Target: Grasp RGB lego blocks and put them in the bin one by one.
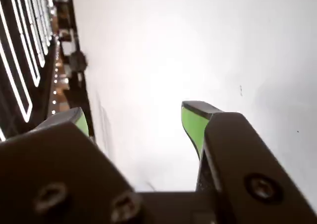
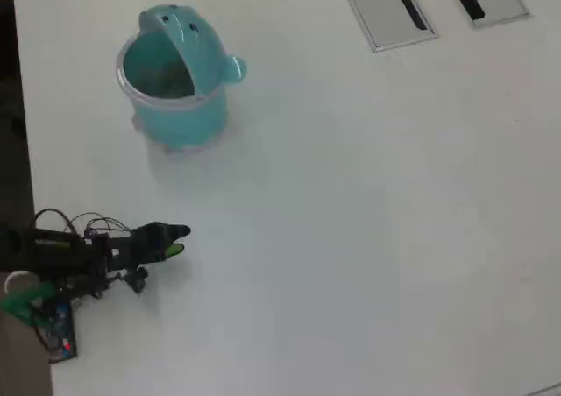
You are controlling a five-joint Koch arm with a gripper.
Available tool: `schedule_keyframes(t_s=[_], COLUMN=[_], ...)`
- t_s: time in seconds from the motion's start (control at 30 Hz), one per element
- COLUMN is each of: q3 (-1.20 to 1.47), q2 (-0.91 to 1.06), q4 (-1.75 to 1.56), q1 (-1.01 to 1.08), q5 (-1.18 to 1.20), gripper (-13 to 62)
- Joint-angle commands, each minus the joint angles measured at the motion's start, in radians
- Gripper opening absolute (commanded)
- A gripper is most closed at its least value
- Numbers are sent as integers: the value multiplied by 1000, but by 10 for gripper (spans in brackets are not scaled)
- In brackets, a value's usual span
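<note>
Gripper (image 1: 141, 122) hangs part open and empty over bare bench (image 2: 368, 238), bin (image 2: 175, 81) lid flipped up ready, no blocks visible.

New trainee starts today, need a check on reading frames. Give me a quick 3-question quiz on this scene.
1. True or false: the claw holds a block.
2. In the overhead view, the bin's lid is: A) shut, B) flipped open, C) missing.
3. How many lego blocks show on the table in the overhead view?

Key
1. False. In the wrist view the green-padded jaws stand apart with only bare table between them.
2. B. The lid stands tipped back and the bin's mouth is open.
3. None. Only the bin, the arm and two grey slotted plates show.
</note>
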Motion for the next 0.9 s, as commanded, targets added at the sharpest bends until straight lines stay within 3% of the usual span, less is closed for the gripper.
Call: schedule_keyframes(t_s=[0.0, 0.87], q3=[72, 72], q2=[63, 60], q4=[8, 81], q1=[-2, 21], q5=[-2, 12], gripper=[349, 347])
